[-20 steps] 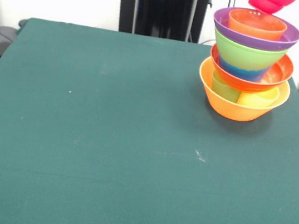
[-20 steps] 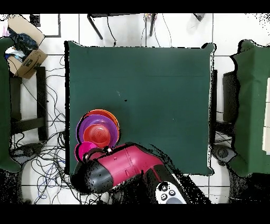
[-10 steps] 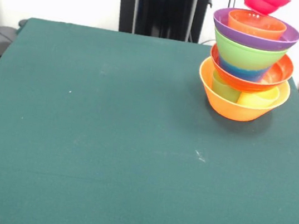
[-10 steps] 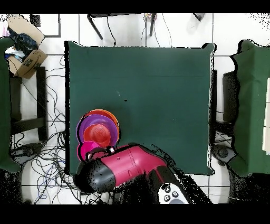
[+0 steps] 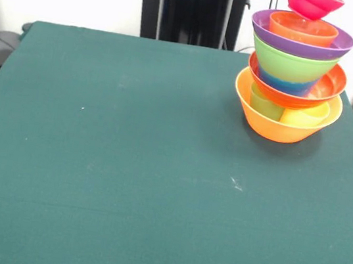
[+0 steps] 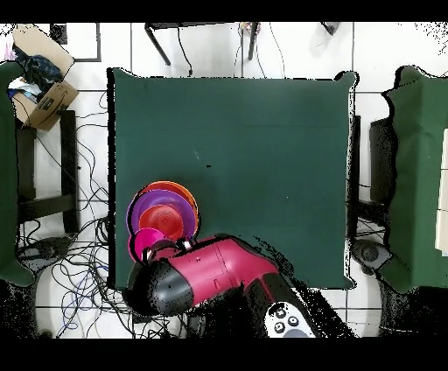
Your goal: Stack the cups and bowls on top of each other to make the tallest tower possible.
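The tower stands at the table's far right in the front view. Its base is the big orange bowl [image 5: 284,125], with the green cup [image 5: 265,104] and the yellow cup [image 5: 306,116] inside. Above come the wide red-orange bowl [image 5: 330,85], the small blue bowl [image 5: 282,83], the lime green bowl [image 5: 292,63], the purple bowl [image 5: 271,32] and the small orange bowl [image 5: 303,30]. The small pink bowl [image 5: 313,4] hangs tilted just above the top, held by my gripper [image 6: 160,253]. In the overhead view the pink bowl [image 6: 146,241] overlaps the tower's [image 6: 162,210] near edge. The purple cup is hidden.
The tower stands close to the table's corner and side edge [image 6: 114,219]. My red arm [image 6: 214,276] reaches in over the near edge. The pedestal [image 5: 193,8] stands behind the table. A cardboard box [image 6: 39,92] and cables lie on the floor.
The pink bowl and my arm have shifted a little further over the tower's top. The tower itself has not moved.
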Tool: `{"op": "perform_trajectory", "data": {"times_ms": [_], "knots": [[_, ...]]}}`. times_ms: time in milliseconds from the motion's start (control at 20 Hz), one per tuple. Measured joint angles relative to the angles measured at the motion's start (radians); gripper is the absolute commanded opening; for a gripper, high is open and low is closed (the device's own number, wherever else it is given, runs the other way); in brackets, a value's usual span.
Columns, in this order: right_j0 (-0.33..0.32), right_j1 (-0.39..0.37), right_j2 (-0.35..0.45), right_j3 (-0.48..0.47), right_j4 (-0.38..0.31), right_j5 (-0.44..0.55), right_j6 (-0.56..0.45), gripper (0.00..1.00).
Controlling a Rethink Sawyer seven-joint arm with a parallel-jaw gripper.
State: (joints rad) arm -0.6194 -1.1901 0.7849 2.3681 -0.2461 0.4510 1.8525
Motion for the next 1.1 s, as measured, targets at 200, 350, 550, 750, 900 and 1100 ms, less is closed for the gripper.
{"op": "perform_trajectory", "data": {"times_ms": [200,350,550,750,900,1100], "knots": [[0.000,0.000,0.000,-0.009,0.005,0.000,0.000,0.00],[0.000,0.000,0.000,-0.017,0.008,0.000,0.000,0.00],[-0.001,0.000,0.000,-0.031,0.008,0.000,0.000,0.00],[-0.003,0.001,-0.001,-0.052,0.008,0.000,0.000,0.00],[-0.004,0.007,-0.001,-0.066,0.009,0.000,0.000,0.00],[-0.004,0.022,-0.002,-0.079,0.008,0.000,0.000,0.00]]}}
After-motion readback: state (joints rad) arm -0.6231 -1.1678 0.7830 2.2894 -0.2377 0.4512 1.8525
